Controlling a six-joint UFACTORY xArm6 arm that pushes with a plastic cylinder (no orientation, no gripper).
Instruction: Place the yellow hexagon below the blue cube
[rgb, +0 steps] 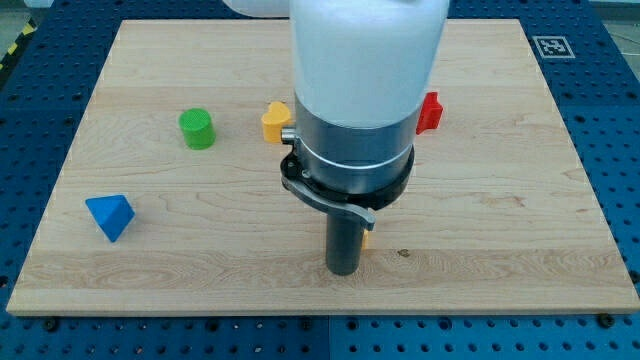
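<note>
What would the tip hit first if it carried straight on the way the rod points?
My tip points straight down, so it meets the wooden board, which it seems to touch. A sliver of orange-yellow block shows at the rod's right in view; contact unclear.

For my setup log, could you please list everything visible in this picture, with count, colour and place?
Wooden board: one, light wood, fills most of the view.
Blue block: one, blue, pyramid-like, the view's lower left.
Green cylinder: one, green, upper left of centre.
Yellow block: one, yellow, partly hidden behind the arm, upper centre.
Red block: one, red, partly hidden, right of the arm.
Orange sliver: one, beside the rod, shape hidden.
Tag: one, black and white, upper right.
My tip: one, dark, lower centre, touching no clearly visible block.
</note>
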